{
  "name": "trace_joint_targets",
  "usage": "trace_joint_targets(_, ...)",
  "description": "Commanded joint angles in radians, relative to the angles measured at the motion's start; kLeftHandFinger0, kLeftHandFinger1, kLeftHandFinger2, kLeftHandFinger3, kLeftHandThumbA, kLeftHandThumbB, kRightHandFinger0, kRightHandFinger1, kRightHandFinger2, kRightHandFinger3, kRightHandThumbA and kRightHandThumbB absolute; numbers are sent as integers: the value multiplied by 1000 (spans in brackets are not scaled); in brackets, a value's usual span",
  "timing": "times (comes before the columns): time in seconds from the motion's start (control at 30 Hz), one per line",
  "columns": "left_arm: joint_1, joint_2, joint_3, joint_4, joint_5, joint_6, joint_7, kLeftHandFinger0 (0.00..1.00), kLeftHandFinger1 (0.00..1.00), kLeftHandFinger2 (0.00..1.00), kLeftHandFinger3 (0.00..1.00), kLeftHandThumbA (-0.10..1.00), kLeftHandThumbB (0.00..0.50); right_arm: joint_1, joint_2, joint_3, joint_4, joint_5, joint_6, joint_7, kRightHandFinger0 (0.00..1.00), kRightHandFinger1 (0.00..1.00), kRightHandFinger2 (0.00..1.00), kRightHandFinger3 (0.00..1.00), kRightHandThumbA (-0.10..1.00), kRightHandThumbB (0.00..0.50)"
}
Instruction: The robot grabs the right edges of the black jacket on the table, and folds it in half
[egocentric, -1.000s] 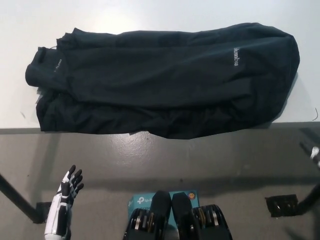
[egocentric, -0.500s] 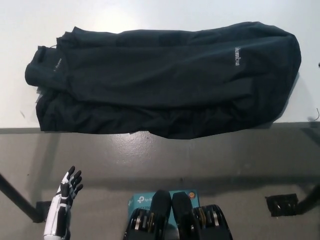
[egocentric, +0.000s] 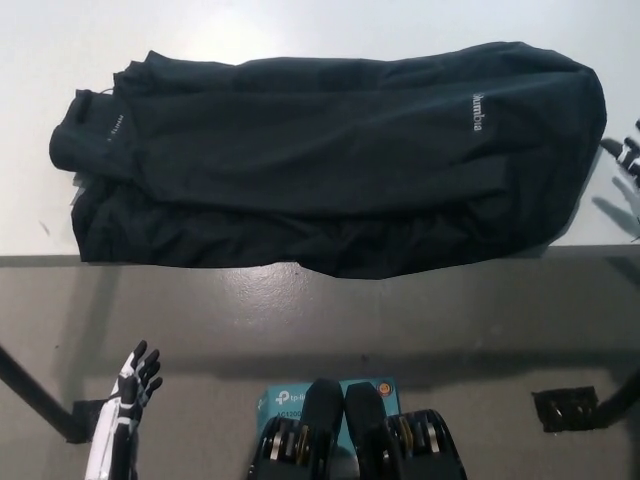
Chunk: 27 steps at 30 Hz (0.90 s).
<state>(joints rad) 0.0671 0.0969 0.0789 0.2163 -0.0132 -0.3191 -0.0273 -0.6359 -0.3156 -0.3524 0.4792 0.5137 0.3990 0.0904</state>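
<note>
The black jacket (egocentric: 330, 160) is lying spread on the white table (egocentric: 300, 30), the right hand (egocentric: 628, 160) is hovering beside its right edge, fingers unclear, and the left hand (egocentric: 128, 400) is hanging low with fingers apart.

The jacket (egocentric: 330, 160) is plain black with small pale lettering near its right end, and the table (egocentric: 300, 25) itself is white. The left hand (egocentric: 125, 405) is white with black fingers, over a mottled grey floor (egocentric: 300, 310).
</note>
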Motion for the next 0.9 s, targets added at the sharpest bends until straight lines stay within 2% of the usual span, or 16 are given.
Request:
trace_joint_targets(0.0, 6, 1, 11, -35, 7, -41, 20, 1000, 1000, 1000, 1000, 1000, 476, -70, -12, -13, 68, 14, -57, 48, 1000, 1000, 1000, 1000, 1000, 320)
trace_joint_targets(0.17, 10, 1, 12, -44, 11, -34, 23, 1000, 1000, 1000, 1000, 1000, 482, -91, -14, -18, 153, 10, -87, 63, 1000, 1000, 1000, 1000, 1000, 318)
trace_joint_targets(0.43, -3, 10, 10, -13, 32, -76, 26, 1000, 1000, 1000, 1000, 1000, 494, -101, -13, -20, 210, 7, -124, 77, 1000, 1000, 1000, 1000, 1000, 354)
trace_joint_targets(0.57, -3, 6, 13, -13, 57, -81, 41, 1000, 1000, 1000, 1000, 1000, 500, -110, -7, -32, 211, 26, -106, 84, 1000, 1000, 1000, 1000, 1000, 363)
trace_joint_targets(0.63, -5, 5, 13, -16, 60, -80, 41, 1000, 1000, 1000, 1000, 1000, 500, -118, -7, -39, 215, 34, -96, 87, 1000, 1000, 1000, 1000, 1000, 346)
trace_joint_targets(0.77, -10, 9, 11, -14, 78, -88, 45, 1000, 1000, 1000, 1000, 1000, 500, -148, -5, -67, 266, 63, -78, 100, 1000, 1000, 1000, 1000, 1000, 366)
trace_joint_targets(0.87, -11, 9, 12, -15, 76, -87, 45, 1000, 1000, 1000, 1000, 1000, 500, -155, 2, -80, 270, 73, -63, 95, 1000, 1000, 1000, 1000, 1000, 359)
